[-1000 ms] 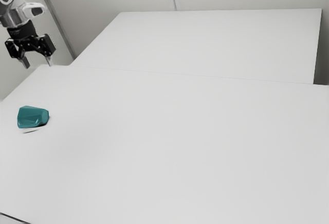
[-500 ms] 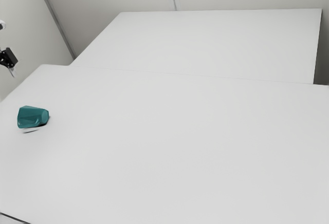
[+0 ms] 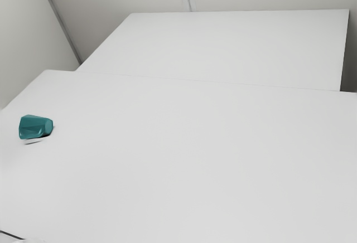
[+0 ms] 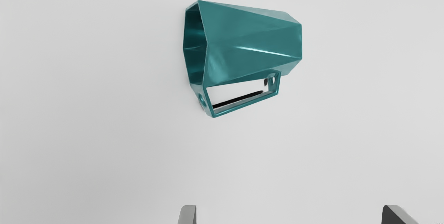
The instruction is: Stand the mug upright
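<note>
The teal, faceted mug (image 3: 35, 127) lies on its side on the white table, near the exterior view's left edge. In the wrist view the mug (image 4: 253, 43) shows its open mouth at one end and its narrower base at the other, with the angular handle (image 4: 247, 104) on the side toward my fingertips. My gripper (image 4: 289, 214) is open, its two fingertips wide apart with nothing between them. The mug lies ahead of the fingertips, not touching them.
The white table (image 3: 195, 159) stretches across the exterior view. A second white surface (image 3: 234, 48) adjoins its far edge, with pale walls behind. A dark line (image 3: 11, 235) crosses the near left corner.
In the exterior view my gripper has moved off past the left edge, first partly and then fully. The mug lies where it was.
</note>
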`<state>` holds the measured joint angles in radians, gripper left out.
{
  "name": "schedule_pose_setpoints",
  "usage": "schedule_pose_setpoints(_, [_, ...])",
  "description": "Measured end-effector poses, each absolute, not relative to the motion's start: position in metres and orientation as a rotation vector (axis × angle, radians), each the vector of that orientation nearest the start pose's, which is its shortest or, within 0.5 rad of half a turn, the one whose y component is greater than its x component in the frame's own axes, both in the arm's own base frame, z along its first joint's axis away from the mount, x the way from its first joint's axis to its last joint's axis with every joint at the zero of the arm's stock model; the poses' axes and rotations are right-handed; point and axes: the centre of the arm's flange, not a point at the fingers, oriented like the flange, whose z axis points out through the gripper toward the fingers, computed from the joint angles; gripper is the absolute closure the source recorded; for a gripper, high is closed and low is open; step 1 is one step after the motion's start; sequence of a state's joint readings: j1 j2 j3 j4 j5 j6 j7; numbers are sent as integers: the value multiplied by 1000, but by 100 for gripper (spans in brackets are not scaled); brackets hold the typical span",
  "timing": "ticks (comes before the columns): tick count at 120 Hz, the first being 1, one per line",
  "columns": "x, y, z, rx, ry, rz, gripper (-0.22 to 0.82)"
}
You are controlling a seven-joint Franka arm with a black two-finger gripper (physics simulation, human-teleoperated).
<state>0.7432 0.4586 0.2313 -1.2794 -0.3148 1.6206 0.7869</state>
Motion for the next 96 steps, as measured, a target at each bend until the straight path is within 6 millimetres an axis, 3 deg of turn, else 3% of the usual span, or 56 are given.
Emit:
schedule_pose_setpoints(29, [407,571,453,-3394,-224,-419,2])
schedule_pose_setpoints(48, [427,586,438,-3386,-53,-607,2])
schedule_pose_setpoints(68, [441,600,404,-3390,66,-768,2])
schedule_pose_setpoints(96, [443,606,372,-3440,15,-917,2])
